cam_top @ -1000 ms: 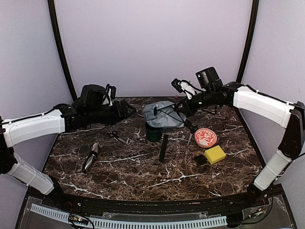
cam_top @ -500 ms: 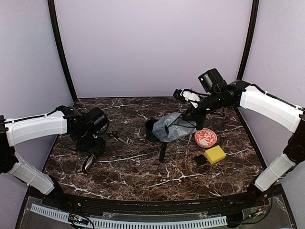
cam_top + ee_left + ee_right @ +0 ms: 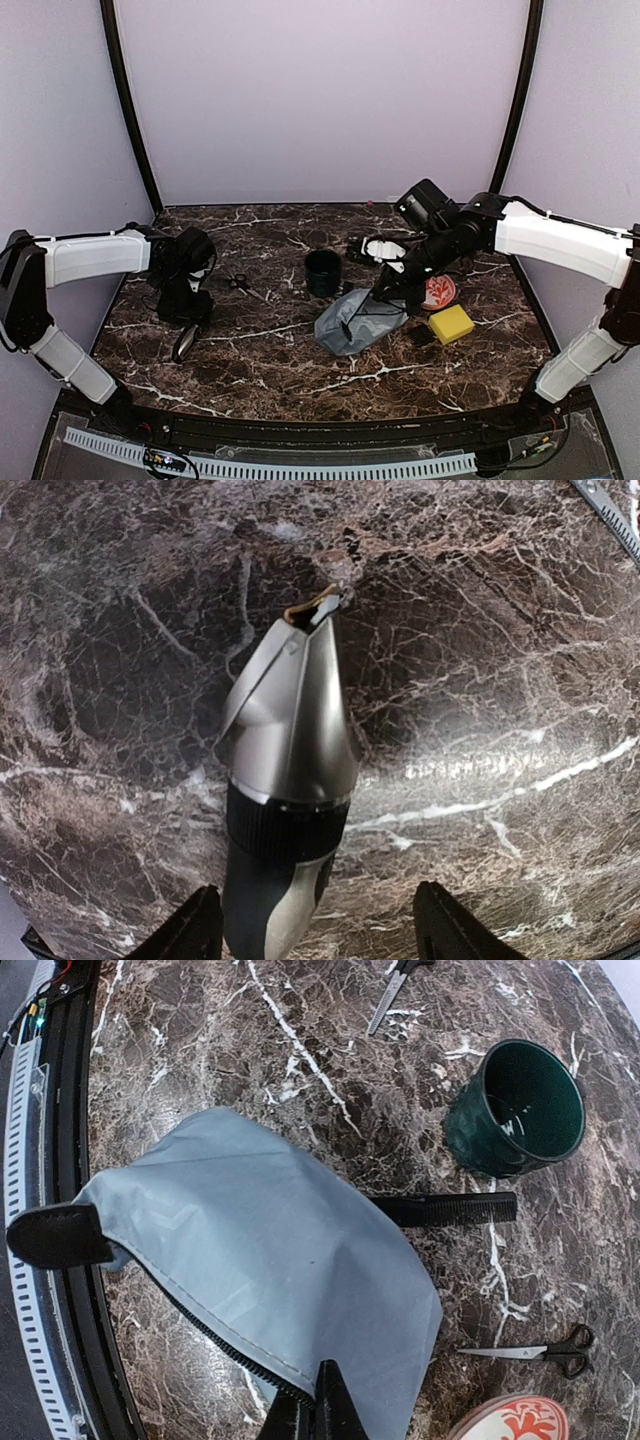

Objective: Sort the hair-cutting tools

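clipper [image 3: 187, 343]: nearest tool, near-left on desk [image 3: 300, 375], lying flat, not lifted.
left end effector [image 3: 320, 925]: open, fingers [image 3: 196, 928] either side of clipper body, no contact seen; hangs right above it.
sponge [image 3: 451, 323]: yellow, near-right, just beside a small black bit; not a tool.
pouch [image 3: 352, 320]: grey-blue, zipped edge, sagging onto desk right of centre, one edge held up.
right end effector [image 3: 318, 1400]: closed, pinching pouch at zipper edge.
comb [image 3: 455, 1208]: flat on desk, one end under pouch, other end sticking out near cup.
plate [image 3: 440, 290]: red-and-white, beyond sponge, partly hidden by right arm.
right scissors [image 3: 535, 1350]: flat, shut, just beside plate.
left scissors [image 3: 240, 283]: flat, between left arm and cup, apart from both.
cup [image 3: 323, 272]: dark green, upright, just beyond pouch.
change, left: arm dropped from a high far-left pose to low over clipper within the last second.
change, right: pouch carried from up over cup down to the nearer side, now draped across comb.
meaning: probably clipper pick next, with pouch brought in as the drop spot.
progress: all four tools on desk, none seen inside pouch; early.
risk: comb half covered, harder to reach while pouch lies there.
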Available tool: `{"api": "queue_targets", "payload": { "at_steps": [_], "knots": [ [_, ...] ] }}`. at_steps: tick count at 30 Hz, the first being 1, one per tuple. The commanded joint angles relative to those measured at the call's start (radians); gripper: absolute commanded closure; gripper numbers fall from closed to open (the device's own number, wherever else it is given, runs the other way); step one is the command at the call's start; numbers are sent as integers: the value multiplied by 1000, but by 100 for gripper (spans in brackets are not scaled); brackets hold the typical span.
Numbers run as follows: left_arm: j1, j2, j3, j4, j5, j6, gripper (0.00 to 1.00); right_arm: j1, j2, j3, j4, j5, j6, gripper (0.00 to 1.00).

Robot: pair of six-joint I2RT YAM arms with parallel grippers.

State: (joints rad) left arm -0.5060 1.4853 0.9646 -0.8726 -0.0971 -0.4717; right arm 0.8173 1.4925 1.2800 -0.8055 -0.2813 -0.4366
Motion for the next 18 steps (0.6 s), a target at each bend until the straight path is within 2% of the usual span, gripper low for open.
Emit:
{"api": "queue_targets", "payload": {
  "at_steps": [1,6,10,14,18],
  "knots": [
    [28,56,-2,33,34,84,36,37,43,16,16,-27,16,100],
    [50,139,32,45,38,113,42,39,91,36,17,-4,51,100],
    [56,183,48,56,31,114,50,43,94,25,19,-17,57,100],
    [56,220,62,59,-1,116,44,43,93,16,26,-12,58,100],
    [57,252,83,64,-25,118,43,46,134,19,24,-24,58,100]
  ]
}}
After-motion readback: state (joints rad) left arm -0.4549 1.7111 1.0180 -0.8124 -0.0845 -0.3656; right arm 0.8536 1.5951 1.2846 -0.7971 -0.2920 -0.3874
